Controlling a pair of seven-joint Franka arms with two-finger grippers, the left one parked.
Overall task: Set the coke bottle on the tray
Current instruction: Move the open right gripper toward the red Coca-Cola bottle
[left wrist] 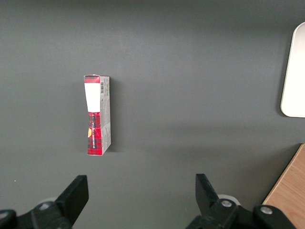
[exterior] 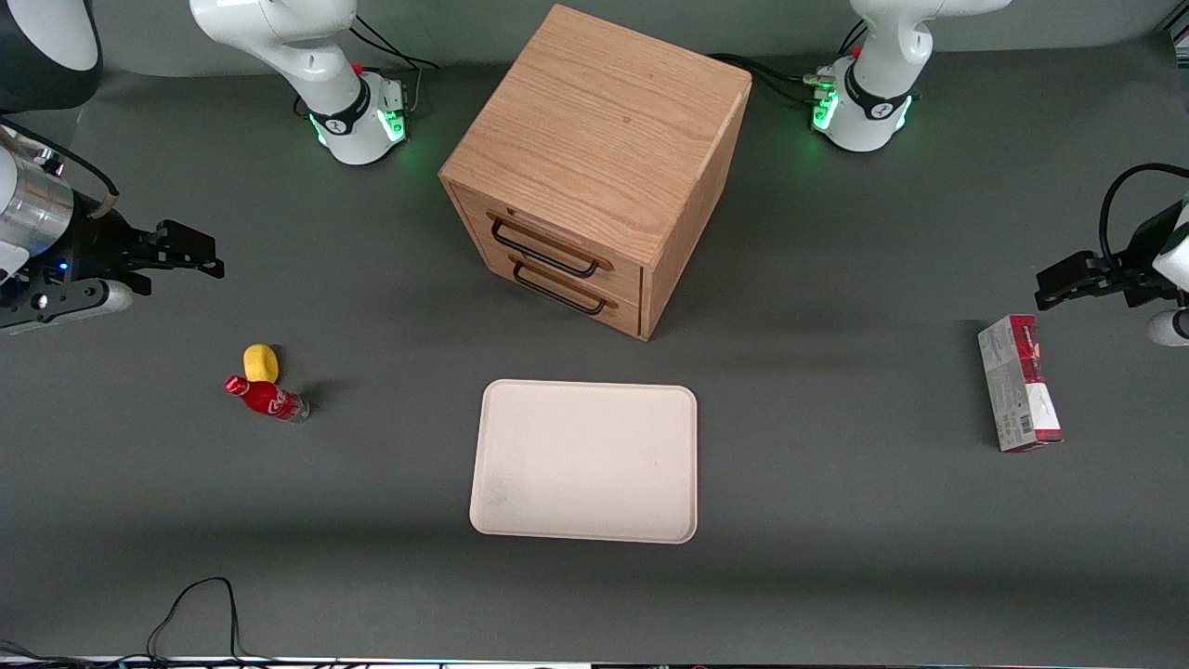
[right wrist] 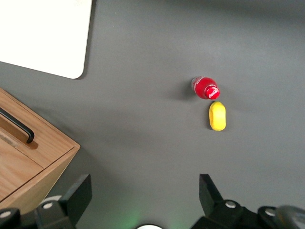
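Gripper spread wide, idle at the bottle's 11 o'clock; bottle looks light, stiff, tippy, so grab mid-body, clear of the yellow thing, tray at its 3 o'clock

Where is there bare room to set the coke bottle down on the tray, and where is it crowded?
The whole tray is bare, bordered by the wooden drawer cabinet. The crowded spot is at the coke bottle itself: a yellow object sits right beside its cap. The open claw hangs farther from the camera, holding nothing.
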